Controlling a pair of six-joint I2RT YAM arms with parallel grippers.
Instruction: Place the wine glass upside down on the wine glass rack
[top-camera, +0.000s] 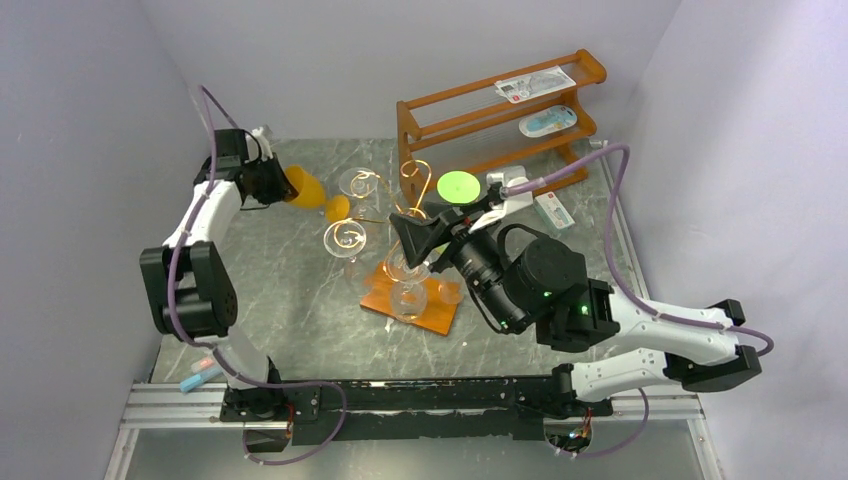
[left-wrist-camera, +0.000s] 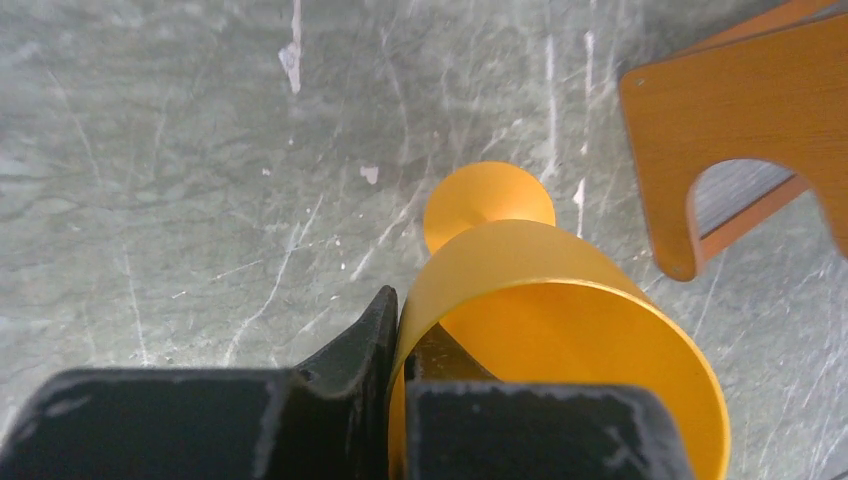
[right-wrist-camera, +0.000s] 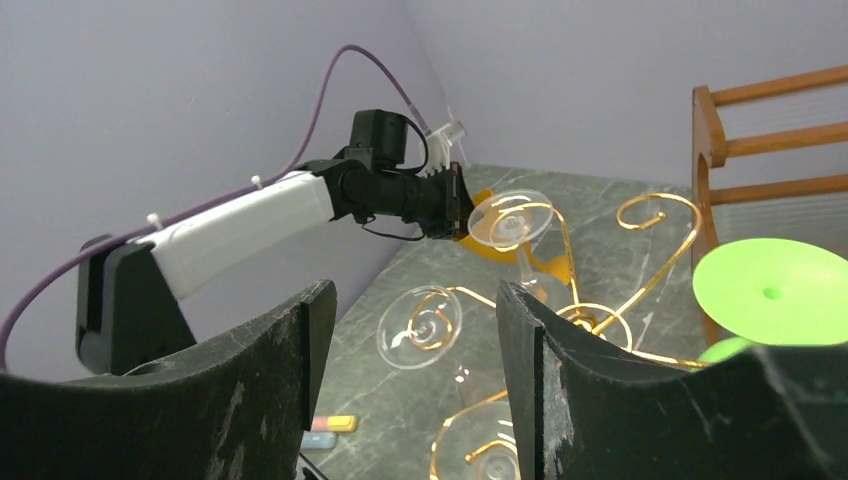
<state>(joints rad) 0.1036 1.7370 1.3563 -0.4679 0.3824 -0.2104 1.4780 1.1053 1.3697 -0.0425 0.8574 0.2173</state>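
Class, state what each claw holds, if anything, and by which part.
The left claw pinches the orange wine glass by the rim of its bowl, one finger inside, one outside. The right claw is open and empty.

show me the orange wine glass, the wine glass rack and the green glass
orange wine glass (left-wrist-camera: 560, 330), left wrist view, bowl wall
wine glass rack (top-camera: 383, 290), top external view, wooden base
green glass (right-wrist-camera: 770, 290), right wrist view, round foot

Even bright light, sharp, soft shadows
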